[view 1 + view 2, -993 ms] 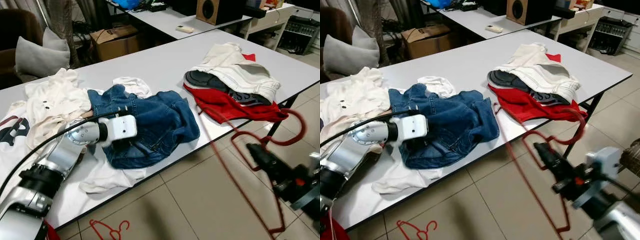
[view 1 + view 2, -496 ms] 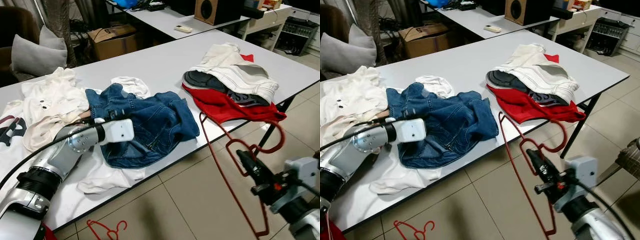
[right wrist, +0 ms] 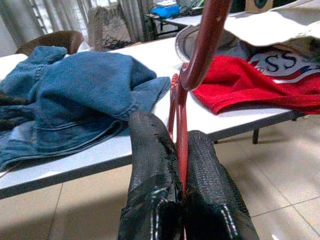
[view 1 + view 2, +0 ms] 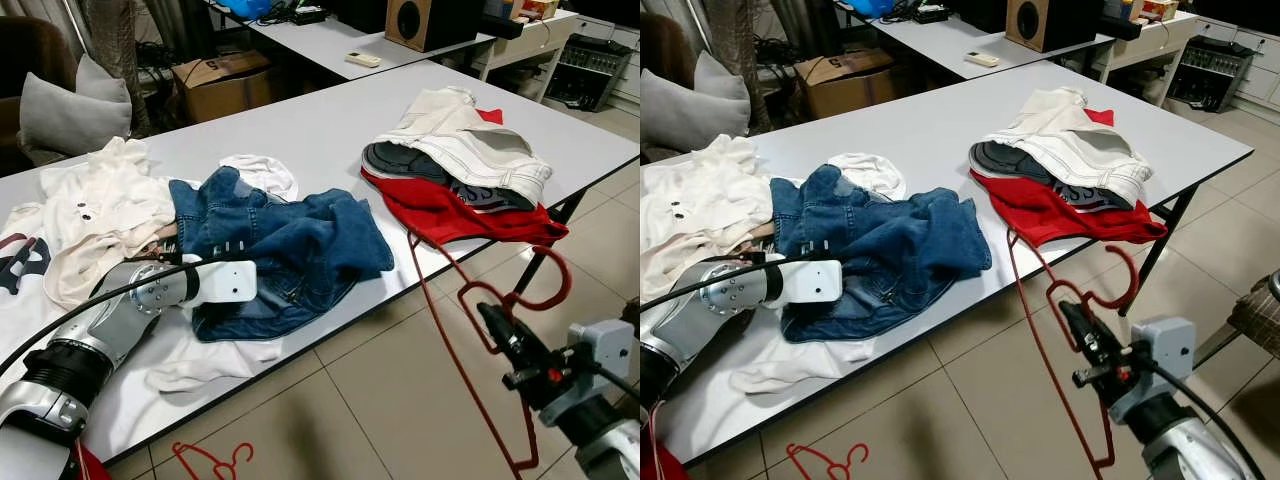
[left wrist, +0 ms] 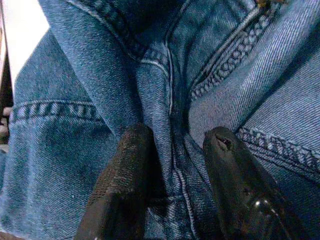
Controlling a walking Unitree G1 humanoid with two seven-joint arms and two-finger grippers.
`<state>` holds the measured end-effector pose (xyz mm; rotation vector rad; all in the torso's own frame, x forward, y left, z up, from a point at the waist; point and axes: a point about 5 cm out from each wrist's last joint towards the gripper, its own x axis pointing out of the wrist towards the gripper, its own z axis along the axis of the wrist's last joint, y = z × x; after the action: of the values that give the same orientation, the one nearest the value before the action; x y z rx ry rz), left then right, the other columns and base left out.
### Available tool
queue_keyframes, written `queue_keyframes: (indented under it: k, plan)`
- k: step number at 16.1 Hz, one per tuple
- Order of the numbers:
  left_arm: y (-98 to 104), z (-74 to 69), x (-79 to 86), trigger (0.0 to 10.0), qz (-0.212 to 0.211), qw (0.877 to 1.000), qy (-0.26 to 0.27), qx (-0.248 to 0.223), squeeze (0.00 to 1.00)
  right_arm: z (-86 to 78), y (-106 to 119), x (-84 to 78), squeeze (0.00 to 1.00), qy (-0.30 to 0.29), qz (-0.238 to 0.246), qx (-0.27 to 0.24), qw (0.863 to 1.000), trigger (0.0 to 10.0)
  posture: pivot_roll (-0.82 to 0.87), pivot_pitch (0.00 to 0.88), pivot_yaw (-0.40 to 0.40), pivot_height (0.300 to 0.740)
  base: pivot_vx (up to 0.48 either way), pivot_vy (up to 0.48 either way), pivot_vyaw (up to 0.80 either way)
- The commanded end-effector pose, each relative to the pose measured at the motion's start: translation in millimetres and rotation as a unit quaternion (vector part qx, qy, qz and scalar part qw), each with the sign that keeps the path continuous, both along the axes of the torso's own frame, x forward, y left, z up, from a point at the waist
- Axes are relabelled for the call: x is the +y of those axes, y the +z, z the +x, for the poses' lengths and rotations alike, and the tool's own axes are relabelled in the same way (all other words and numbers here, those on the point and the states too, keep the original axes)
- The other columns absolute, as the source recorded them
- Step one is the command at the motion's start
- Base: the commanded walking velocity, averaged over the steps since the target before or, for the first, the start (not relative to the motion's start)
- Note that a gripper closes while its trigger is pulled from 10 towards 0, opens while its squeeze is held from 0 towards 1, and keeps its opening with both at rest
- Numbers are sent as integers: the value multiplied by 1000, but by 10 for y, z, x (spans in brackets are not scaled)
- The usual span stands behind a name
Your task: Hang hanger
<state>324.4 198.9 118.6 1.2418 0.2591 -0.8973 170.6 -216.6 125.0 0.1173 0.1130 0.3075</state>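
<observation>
A red wire hanger [image 4: 452, 335] hangs in the air beyond the table's front edge, its hook [image 4: 1129, 272] pointing up. My right gripper [image 4: 497, 327] is shut on its neck; the right wrist view shows the wire pinched between the black fingers [image 3: 150, 150]. Blue jeans [image 4: 300, 235] lie crumpled in the middle of the white table [image 4: 330, 120]. My left gripper [image 5: 175, 137] is open around a fold of the denim at the jeans' near edge; from the head its fingers are hidden behind the white wrist housing [image 4: 222, 282].
A pile of red, white and dark clothes [image 4: 460, 170] lies at the table's right end. White garments [image 4: 100, 200] cover the left end. A second red hanger [image 4: 215, 460] lies on the tiled floor under the table's edge. A cardboard box [image 4: 225, 80] and another table stand behind.
My left gripper has drawn back toward me and leftward, dragging the jeans' near edge along. The right gripper with the hanger has dropped lower and come a little nearer the table.
</observation>
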Motion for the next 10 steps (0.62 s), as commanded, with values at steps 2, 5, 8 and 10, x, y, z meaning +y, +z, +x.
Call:
queue_keyframes:
  k: [2, 5, 8, 10]
  plan:
    - [50, 39, 10, 1922, -16, 1000, 10, 2, 0, 27, 40, -28, 0, 0, -3, -16, 1000, 10000, -230, 0, 70, 740, 0, 0, 0]
    - [134, 49, -108, 0, -67, 998, -4, -5, 0, 16, 32, 4, 0, 8, -2, -16, 1000, 10000, -235, 0, 76, 740, 0, 0, 0]
    - [228, 58, -120, 0, -102, 995, -12, -4, 0, 2, 27, -18, 0, 12, -4, -16, 1000, 10000, -234, 0, 77, 740, 0, 0, 0]
    - [212, 53, -90, 0, -92, 996, -12, 8, 0, 8, 23, -12, 0, 17, -4, -16, 1000, 10000, -232, 0, 84, 740, 0, 0, 0]
